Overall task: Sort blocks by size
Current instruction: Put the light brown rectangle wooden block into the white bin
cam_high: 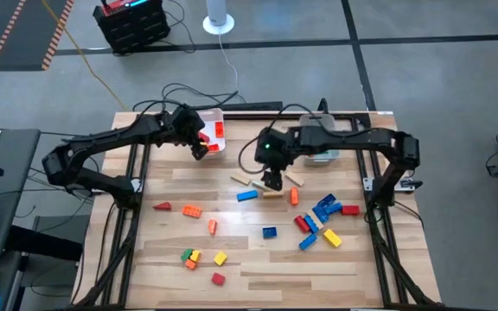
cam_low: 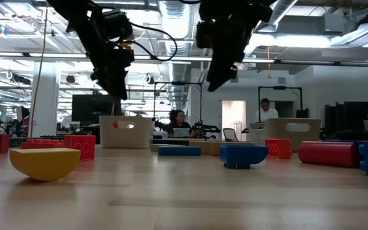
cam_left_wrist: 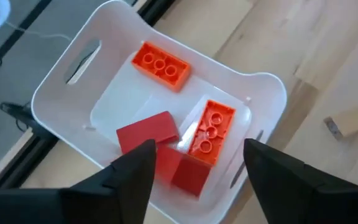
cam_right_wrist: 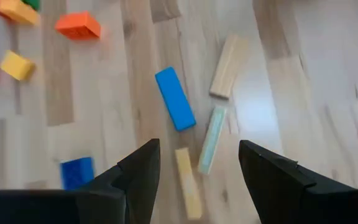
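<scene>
Left wrist view looks down past the left gripper (cam_left_wrist: 194, 171), its fingers spread wide and holding nothing, hanging over a white bin (cam_left_wrist: 61, 99) at the far left of the tabletop (cam_high: 258, 259). Inside the bin lie two orange blocks (cam_left_wrist: 160, 64) and some red blocks (cam_left_wrist: 146, 132). The right gripper (cam_right_wrist: 194, 177), fingers also spread and empty, hovers above the middle of the tabletop over a blue bar (cam_right_wrist: 174, 98) and pale tan bars (cam_right_wrist: 224, 65) lying close together. Farther out, the remaining blocks (cam_high: 318, 220) are scattered across the wood: a blue, red and yellow cluster to the right, and smaller orange, yellow, green and red pieces toward the near left.
</scene>
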